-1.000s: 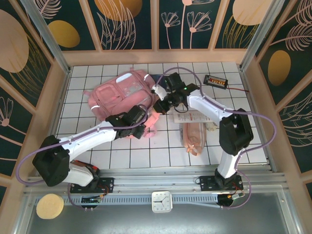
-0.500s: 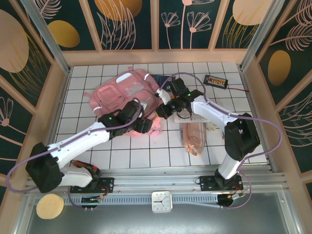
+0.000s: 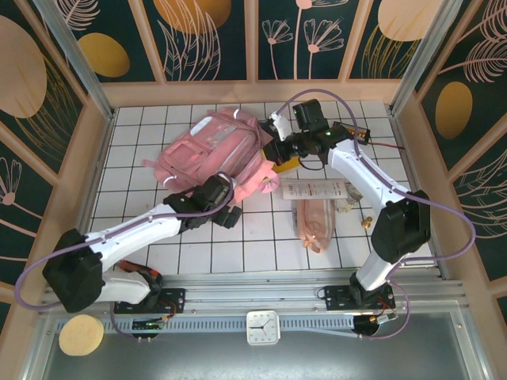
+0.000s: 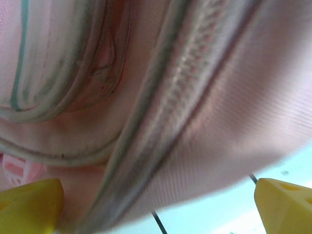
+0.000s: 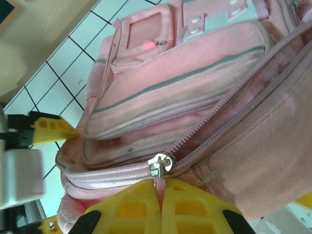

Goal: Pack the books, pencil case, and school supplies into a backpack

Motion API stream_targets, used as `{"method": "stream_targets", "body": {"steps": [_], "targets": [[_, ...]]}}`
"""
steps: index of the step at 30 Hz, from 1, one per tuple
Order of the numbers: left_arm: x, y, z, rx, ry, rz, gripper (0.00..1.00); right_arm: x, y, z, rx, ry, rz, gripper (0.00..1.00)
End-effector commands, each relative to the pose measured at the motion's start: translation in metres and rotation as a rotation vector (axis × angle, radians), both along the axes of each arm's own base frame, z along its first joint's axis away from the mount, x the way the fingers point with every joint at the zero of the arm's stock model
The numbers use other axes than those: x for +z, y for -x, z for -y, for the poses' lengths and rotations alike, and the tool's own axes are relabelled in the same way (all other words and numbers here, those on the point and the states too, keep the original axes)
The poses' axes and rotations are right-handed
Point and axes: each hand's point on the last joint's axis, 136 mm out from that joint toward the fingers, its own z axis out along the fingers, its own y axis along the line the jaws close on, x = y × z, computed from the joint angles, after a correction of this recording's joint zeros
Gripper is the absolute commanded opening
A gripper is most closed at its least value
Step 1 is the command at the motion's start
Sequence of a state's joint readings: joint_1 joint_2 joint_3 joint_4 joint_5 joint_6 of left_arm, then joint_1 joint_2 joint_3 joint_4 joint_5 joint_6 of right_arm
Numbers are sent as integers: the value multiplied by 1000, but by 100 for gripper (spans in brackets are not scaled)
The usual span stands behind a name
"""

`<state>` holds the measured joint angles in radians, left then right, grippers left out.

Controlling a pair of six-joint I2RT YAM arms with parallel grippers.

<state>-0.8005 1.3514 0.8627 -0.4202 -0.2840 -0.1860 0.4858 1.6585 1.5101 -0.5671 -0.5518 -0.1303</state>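
The pink backpack (image 3: pixel 210 146) lies rumpled toward the back left of the tiled worktop (image 3: pixel 261 253). The right gripper (image 5: pixel 161 190) has its yellow fingers pressed together on the zipper pull (image 5: pixel 161 165) at the bag's right side. The left gripper (image 4: pixel 156 207) is spread wide, hard up against the backpack's fabric. The pencil case (image 3: pixel 315 223) and school supplies packet (image 3: pixel 315 190) lie just beside each other, to the bag's right.

Pink backpack (image 3: pixel 207 147), pale-pink pencil case (image 3: pixel 314 222), white table (image 3: pixel 261 253) with black grid
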Motion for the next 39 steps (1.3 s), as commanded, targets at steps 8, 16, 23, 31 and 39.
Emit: {"method": "stream_targets", "body": {"steps": [8,16,23,31,39], "targets": [[-8,-35,8,27,-72,109,24,21,6,7,24,20,33,0],[9,-54,33,98,-84,102,12,-40,64,-14,52,154,-126,0],[11,-40,46,147,78,43,38,-53,81,-36,20,77,-130,0],[78,-10,10,156,244,86,86,-70,93,-10,-16,45,54,0],[104,-86,79,81,227,-12,86,-68,122,-2,-6,-109,418,0]]}}
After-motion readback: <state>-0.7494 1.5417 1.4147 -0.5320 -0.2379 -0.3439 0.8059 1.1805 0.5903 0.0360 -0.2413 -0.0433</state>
